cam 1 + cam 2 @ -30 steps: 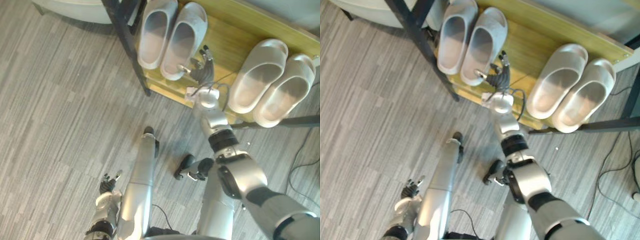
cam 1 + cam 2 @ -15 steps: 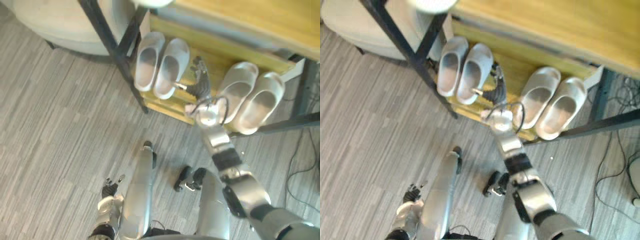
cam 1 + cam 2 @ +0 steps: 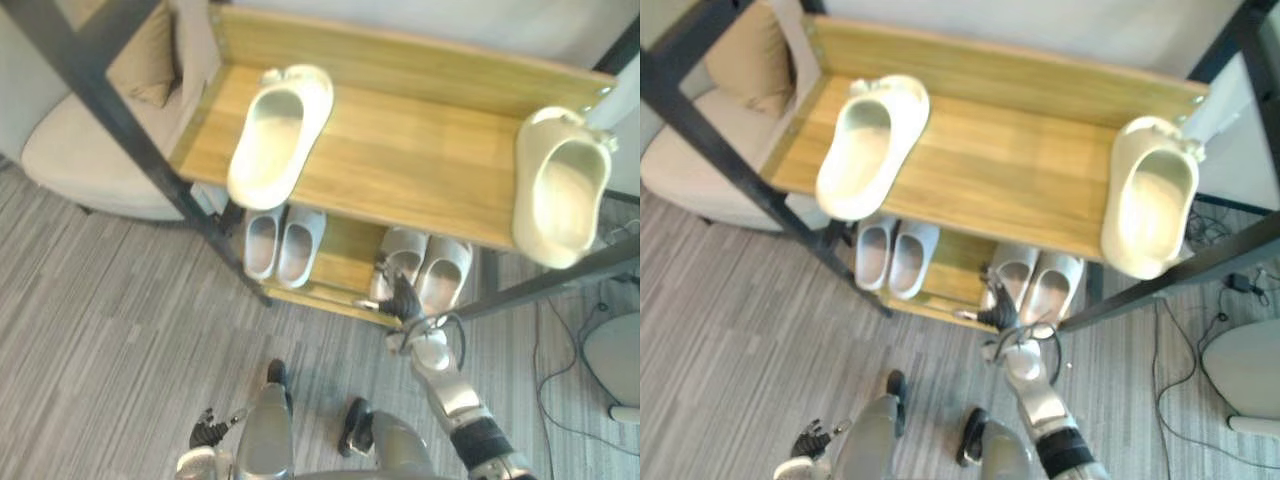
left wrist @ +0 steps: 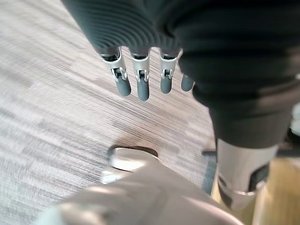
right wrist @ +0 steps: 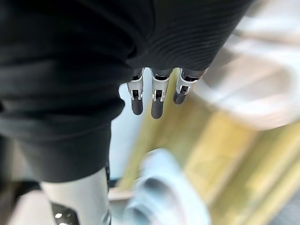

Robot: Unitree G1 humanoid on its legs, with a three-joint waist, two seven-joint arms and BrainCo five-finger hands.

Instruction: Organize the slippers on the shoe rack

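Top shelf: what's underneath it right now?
Two pairs of grey slippers sit on the lower shelf: a left pair and a right pair, with the right hand at the right pair's near ends. The top shelf covers their far ends and the shelf's back.

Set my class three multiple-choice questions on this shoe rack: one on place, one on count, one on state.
1. Where is the right hand? A) at the lower shelf B) flat on the floor C) in a drawer
2. How many cream slippers lie on the top shelf? A) one B) two C) four
3. The right hand is: A) open B) shut on a slipper C) shut on a post
Answers: 1A, it is by the grey slippers; 2B, one at each end; 3A, its straight fingers hold nothing.
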